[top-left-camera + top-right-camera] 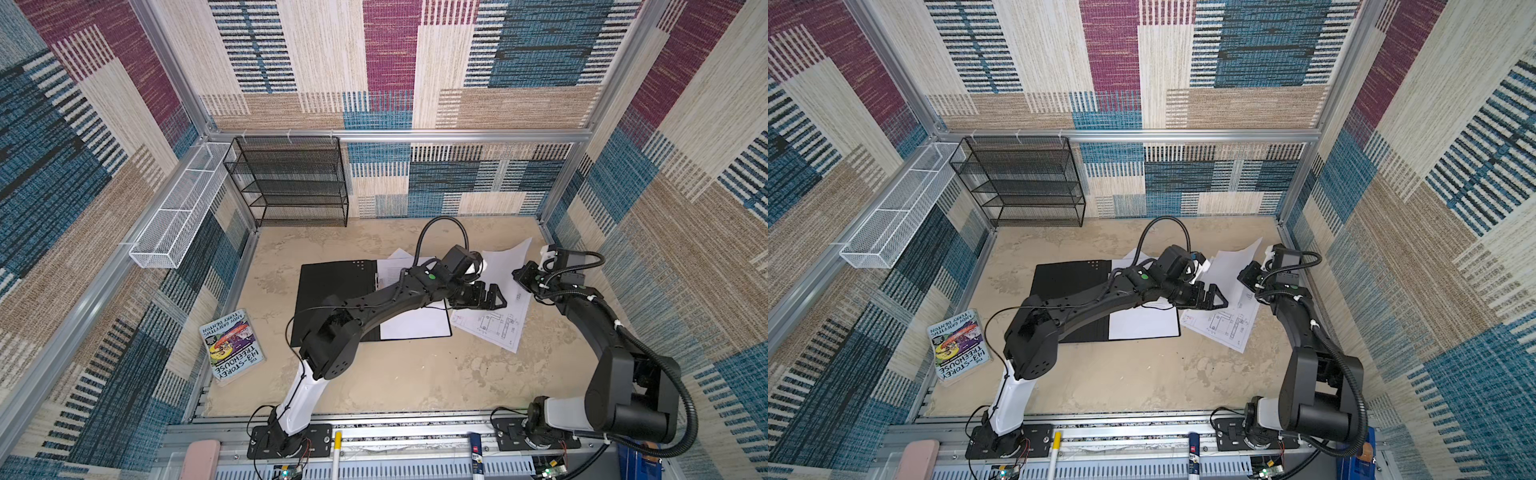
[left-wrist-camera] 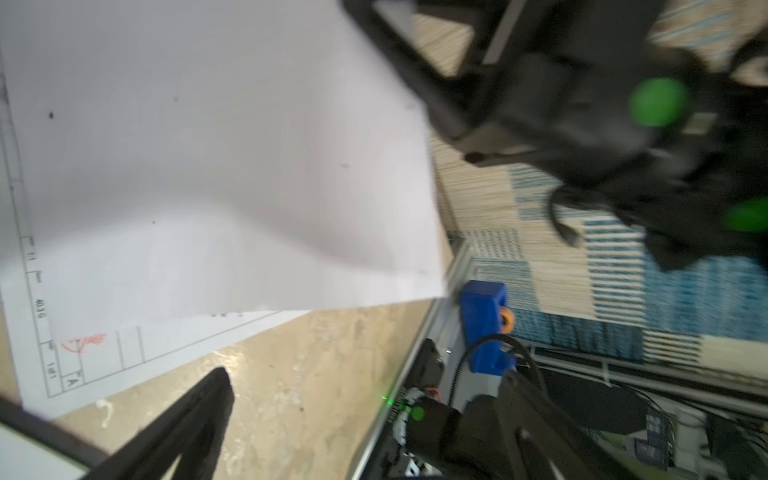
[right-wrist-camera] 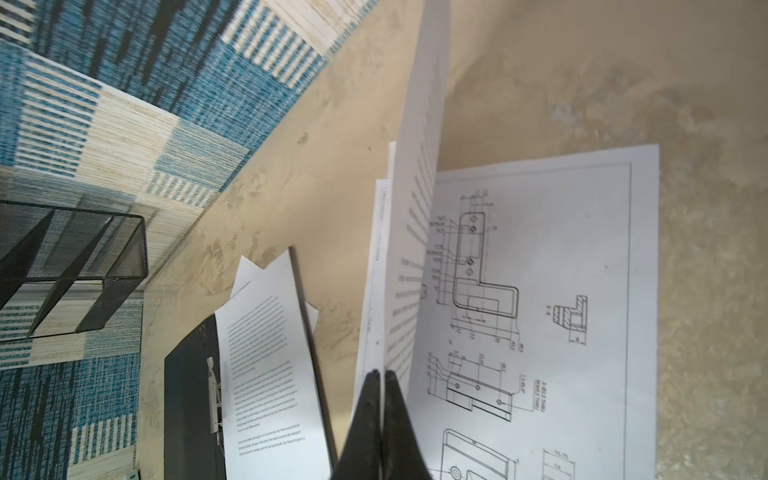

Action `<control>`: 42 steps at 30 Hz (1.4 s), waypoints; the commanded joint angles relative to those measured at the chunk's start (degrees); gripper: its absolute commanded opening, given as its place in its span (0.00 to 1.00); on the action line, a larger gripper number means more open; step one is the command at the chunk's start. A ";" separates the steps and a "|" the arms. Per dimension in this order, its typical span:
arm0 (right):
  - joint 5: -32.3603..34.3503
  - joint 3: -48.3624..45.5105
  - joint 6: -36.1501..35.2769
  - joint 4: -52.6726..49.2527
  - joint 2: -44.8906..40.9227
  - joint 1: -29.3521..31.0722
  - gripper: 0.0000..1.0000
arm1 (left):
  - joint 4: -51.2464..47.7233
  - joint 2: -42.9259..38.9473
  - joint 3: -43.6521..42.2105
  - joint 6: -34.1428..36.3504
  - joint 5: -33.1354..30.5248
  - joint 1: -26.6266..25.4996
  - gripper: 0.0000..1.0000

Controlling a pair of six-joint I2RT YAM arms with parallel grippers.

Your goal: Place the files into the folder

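Observation:
The folder (image 1: 332, 291) lies open on the table, black inside up, with its metal clip (image 3: 214, 395) at the spine. White files (image 1: 415, 328) printed with text (image 3: 266, 374) rest on its right half. Beside it to the right lies a sheet with a technical drawing (image 1: 494, 328). My right gripper (image 3: 381, 374) is shut on the edge of another sheet (image 3: 419, 187), which stands lifted and curved above the drawing (image 1: 505, 262). My left gripper (image 1: 498, 299) hovers open over the folder's right edge, close beside the lifted sheet (image 2: 208, 145), holding nothing.
A colourful paperback book (image 1: 230, 345) lies at the table's left edge. A black mesh shelf (image 1: 291, 183) stands at the back left, and a white mesh basket (image 1: 178, 208) hangs on the left wall. Patterned walls close in three sides.

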 commanded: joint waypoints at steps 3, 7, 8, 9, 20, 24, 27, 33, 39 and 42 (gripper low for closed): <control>4.18 7.32 -2.35 -7.57 -2.06 6.00 0.00 | -3.00 -12.75 -6.77 2.65 -2.84 2.59 0.99; 4.98 14.52 -1.56 -11.19 -1.39 14.06 0.00 | -7.07 -25.91 -18.44 3.88 -9.38 7.88 0.99; 5.35 16.61 -1.32 -12.05 -0.60 16.65 0.00 | -6.88 -29.65 -22.28 3.74 -9.33 10.14 0.99; 5.57 18.47 -1.08 -12.83 0.32 18.79 0.00 | -6.70 -32.77 -25.40 3.71 -8.85 12.31 0.99; -4.49 26.18 7.47 -5.52 7.66 32.39 0.00 | -15.42 -63.98 -47.26 13.53 -17.30 26.17 0.99; -3.62 24.71 6.55 -5.70 9.08 31.83 0.00 | -19.82 -67.61 -49.65 17.54 -21.91 26.82 0.99; -4.93 20.45 6.72 -3.11 10.95 30.58 0.00 | -22.10 -67.82 -50.31 19.72 -23.33 27.26 0.99; -1.51 13.96 4.04 0.27 15.77 29.92 0.00 | -20.49 -67.85 -53.04 21.21 -22.05 27.68 0.99; -0.30 9.41 3.33 4.43 19.49 29.92 0.00 | -20.21 -65.73 -53.22 21.73 -18.51 28.61 0.99; 0.43 7.43 3.82 6.65 19.97 29.91 0.00 | -20.04 -65.60 -53.53 21.62 -17.56 28.81 0.99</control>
